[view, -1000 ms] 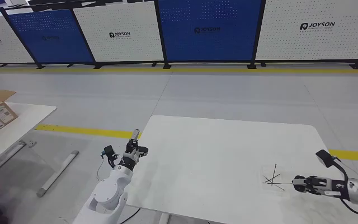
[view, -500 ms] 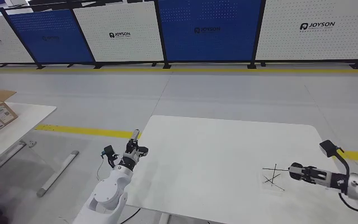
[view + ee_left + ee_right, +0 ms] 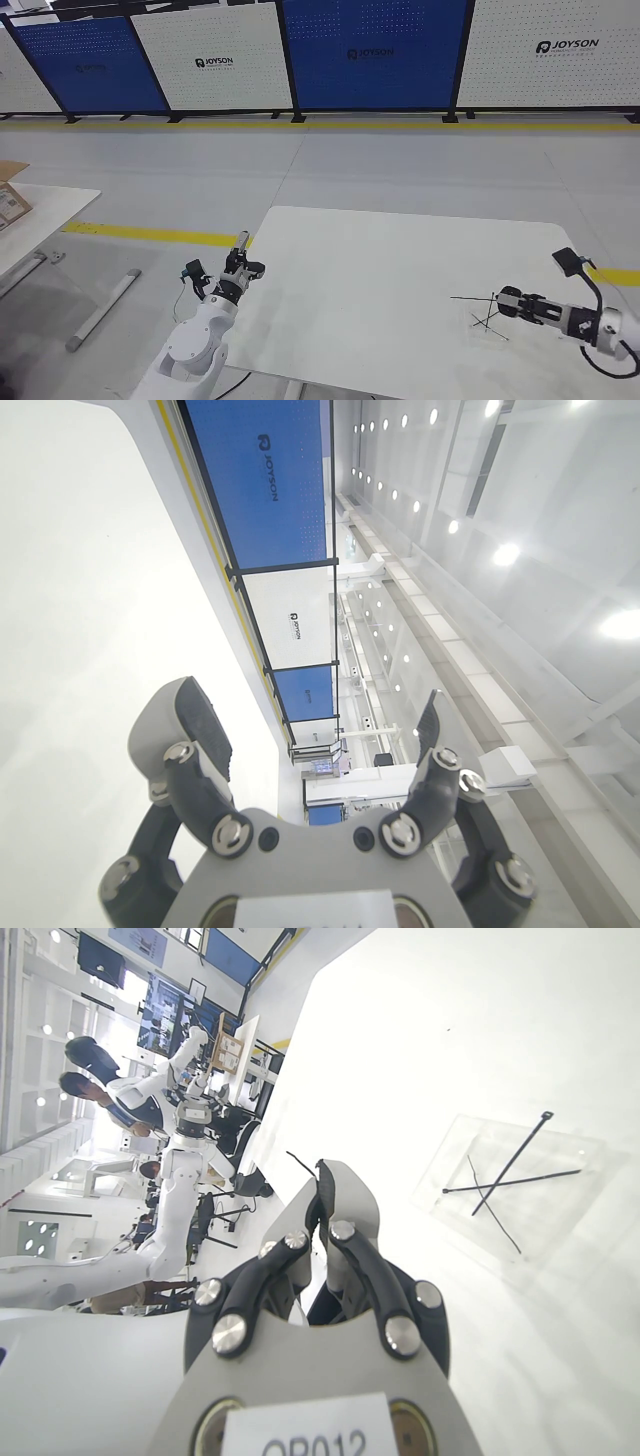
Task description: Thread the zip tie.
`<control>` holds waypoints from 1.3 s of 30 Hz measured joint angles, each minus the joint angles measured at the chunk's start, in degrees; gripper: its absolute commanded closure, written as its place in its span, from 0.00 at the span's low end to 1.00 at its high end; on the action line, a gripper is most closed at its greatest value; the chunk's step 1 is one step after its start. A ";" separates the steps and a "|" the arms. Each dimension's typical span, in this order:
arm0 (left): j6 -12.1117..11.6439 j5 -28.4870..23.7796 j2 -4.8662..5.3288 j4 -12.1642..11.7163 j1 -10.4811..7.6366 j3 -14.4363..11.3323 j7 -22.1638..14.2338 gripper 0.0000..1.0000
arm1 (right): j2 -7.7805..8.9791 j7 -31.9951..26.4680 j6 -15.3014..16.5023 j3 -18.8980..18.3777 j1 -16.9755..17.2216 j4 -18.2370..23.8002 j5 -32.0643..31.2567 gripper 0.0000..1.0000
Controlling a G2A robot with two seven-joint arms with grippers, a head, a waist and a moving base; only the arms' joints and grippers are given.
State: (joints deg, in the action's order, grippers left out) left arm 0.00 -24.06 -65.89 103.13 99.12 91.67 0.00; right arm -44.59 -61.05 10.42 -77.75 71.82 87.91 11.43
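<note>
Zip tie (image 3: 301,1162) gripped, three others (image 3: 495,1184) (crossed)

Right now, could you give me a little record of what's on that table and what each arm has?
Table: white, bearing a clear tray near the right arm
Tray ties: three, black, lying crossed in the tray
Held tie: black, pinched near one end
Right end effector: shut on the held tie, beside the tray
Left end effector: open, empty, at the table's opposite edge
</note>
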 measured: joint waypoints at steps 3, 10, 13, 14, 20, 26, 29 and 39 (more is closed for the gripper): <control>0.00 0.00 0.00 0.00 0.00 0.00 0.00 0.00 | -0.18 1.82 -0.29 0.42 0.46 0.67 -0.61 1.00; 0.00 0.00 0.00 0.00 0.00 0.00 0.00 0.00 | -2.52 8.40 1.05 8.76 -3.19 5.18 -1.04 1.00; 0.00 0.00 0.00 0.00 0.00 0.00 0.00 0.00 | -4.26 13.27 -1.11 14.78 -6.87 6.02 -4.37 1.00; 0.00 0.00 0.00 0.00 0.00 0.00 0.00 0.00 | -4.80 14.82 -1.87 16.54 -7.93 6.13 -5.55 1.00; 0.00 0.00 0.00 0.00 0.00 0.00 0.00 0.00 | -8.23 19.08 -8.71 26.56 -14.39 4.64 -9.82 1.00; 0.00 0.00 0.00 0.00 0.00 0.00 0.00 0.00 | -8.70 20.03 -9.98 27.80 -15.12 4.17 -10.10 1.00; 0.00 0.00 0.00 0.00 0.00 0.00 0.00 0.00 | -8.70 20.02 -9.97 27.80 -15.12 4.17 -10.09 1.00; 0.00 0.00 0.00 0.00 0.00 0.00 0.00 0.00 | -8.82 22.37 -8.91 27.47 -14.31 4.57 -10.79 1.00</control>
State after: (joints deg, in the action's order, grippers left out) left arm 0.00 -24.06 -65.89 103.13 99.12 91.67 0.00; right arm -53.42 -38.68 1.51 -50.28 57.51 92.48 0.64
